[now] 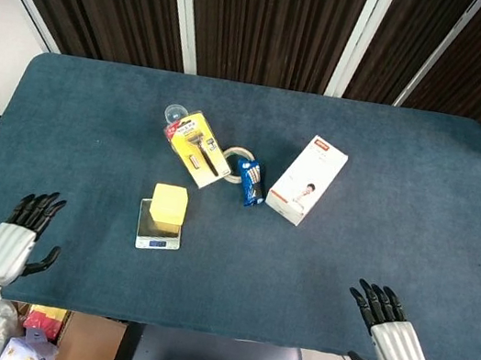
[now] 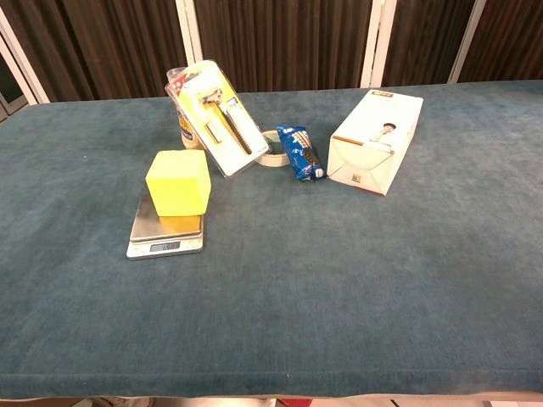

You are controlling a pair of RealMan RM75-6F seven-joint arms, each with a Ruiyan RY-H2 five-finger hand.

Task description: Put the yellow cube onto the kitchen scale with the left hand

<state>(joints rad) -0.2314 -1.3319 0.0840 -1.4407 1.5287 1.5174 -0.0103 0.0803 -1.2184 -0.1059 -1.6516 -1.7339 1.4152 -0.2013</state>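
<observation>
The yellow cube (image 1: 168,204) (image 2: 178,182) sits on the small silver kitchen scale (image 1: 158,237) (image 2: 165,237), toward its far side, with nothing touching it. My left hand (image 1: 18,236) lies at the table's near left edge in the head view, fingers spread and empty, well away from the scale. Over by the near right edge, my right hand (image 1: 389,326) is likewise open and holds nothing. Neither hand shows in the chest view.
Beyond the scale lie a razor in a yellow blister pack (image 1: 196,147) (image 2: 214,117), a tape roll (image 1: 236,155), a blue snack packet (image 1: 250,181) (image 2: 301,153) and a white box (image 1: 307,180) (image 2: 376,141). A jar (image 2: 182,127) stands behind the razor pack.
</observation>
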